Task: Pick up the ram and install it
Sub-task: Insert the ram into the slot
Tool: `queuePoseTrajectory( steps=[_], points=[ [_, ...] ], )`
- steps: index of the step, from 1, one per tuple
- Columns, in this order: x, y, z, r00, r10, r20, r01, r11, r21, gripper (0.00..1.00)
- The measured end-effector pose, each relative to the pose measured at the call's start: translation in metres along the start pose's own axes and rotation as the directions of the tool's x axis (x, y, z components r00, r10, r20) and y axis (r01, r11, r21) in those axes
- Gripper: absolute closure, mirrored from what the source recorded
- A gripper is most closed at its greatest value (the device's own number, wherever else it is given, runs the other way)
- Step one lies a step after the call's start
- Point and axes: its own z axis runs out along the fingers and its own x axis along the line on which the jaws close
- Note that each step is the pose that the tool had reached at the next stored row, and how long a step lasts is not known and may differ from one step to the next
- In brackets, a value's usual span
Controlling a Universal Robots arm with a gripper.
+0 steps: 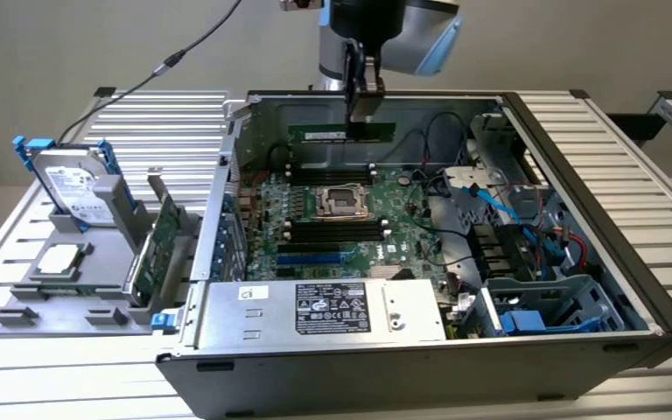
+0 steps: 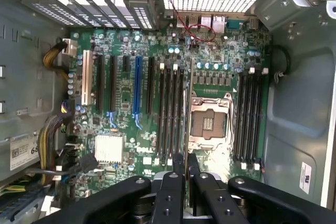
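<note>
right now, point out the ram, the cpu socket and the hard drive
ram [image 1: 318, 132], exterior view, on its green board
cpu socket [image 1: 342, 199], exterior view, its middle
hard drive [image 1: 73, 185], exterior view, its labelled face

The silver-grey arm [image 1: 333, 66] carries a light-blue joint cap [image 1: 441, 51] and a black end effector [image 2: 186, 162] with linked fingers [image 2: 178, 167] secured by round pivot screws [image 2: 171, 176].
</note>
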Motion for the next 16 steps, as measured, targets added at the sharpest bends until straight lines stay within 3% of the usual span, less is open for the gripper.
queuePoseTrajectory(
  steps=[4, 16],
  points=[
    [0.000, 0.0036, 0.0074, 1.0000, 0.000, 0.0000, 0.000, 1.0000, 0.0000, 0.86],
    [0.010, 0.0037, 0.0295, 0.9999, 0.013, 0.0002, -0.013, 0.9999, -0.0005, 0.86]
  ],
)
